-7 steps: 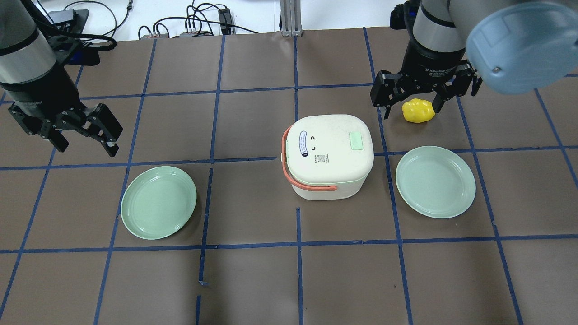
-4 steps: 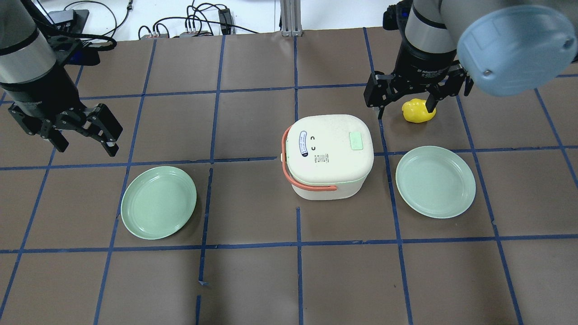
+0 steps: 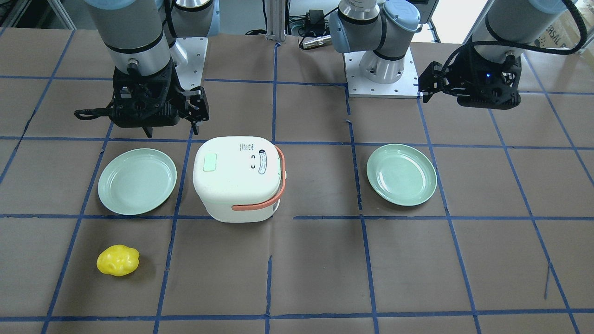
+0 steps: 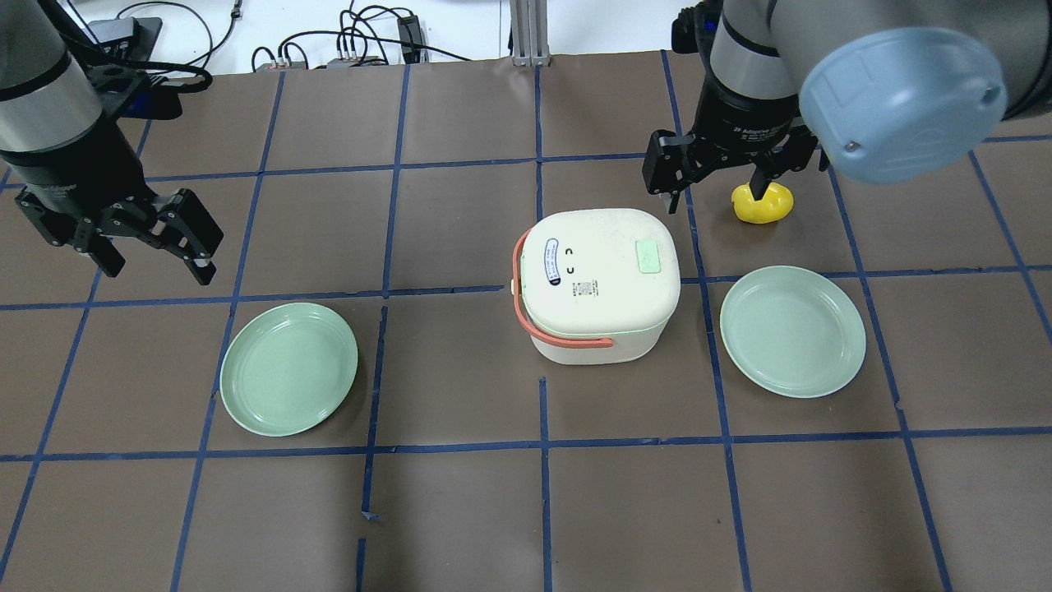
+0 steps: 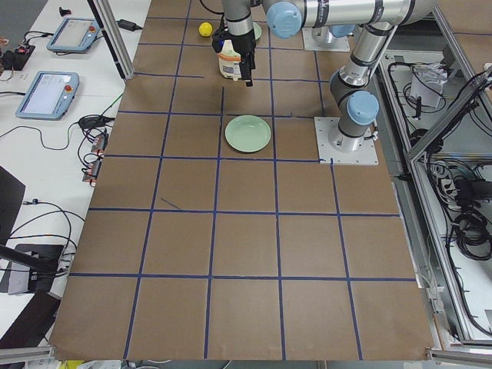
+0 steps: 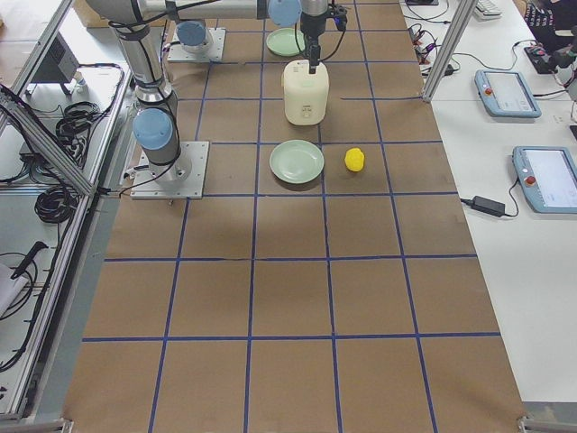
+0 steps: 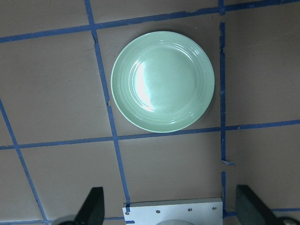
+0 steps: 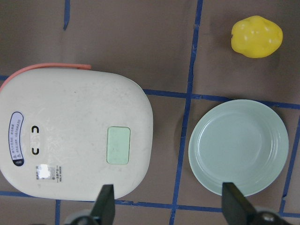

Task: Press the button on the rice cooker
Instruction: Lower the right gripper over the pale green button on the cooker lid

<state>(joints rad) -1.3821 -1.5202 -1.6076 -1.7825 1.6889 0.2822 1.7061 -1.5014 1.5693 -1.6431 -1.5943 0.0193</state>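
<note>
Nearer the rice cooker (image 4: 600,284) than a second ago, the right tool (image 4: 713,186) hangs spread wide, empty; the left tool (image 4: 156,259), equally spread and empty, sits well apart.

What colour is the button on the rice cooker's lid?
Pale green button on the off-white rice cooker; clearest in the right wrist-mounted view.

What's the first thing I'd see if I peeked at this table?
Probably the big white rice cooker with its orange handle, sitting in the middle of the table, with a pale green plate on its left and another on its right. Then the bright yellow lumpy thing, alone on the table past the right-hand plate. The right gripper hangs open high up near the cooker.
</note>
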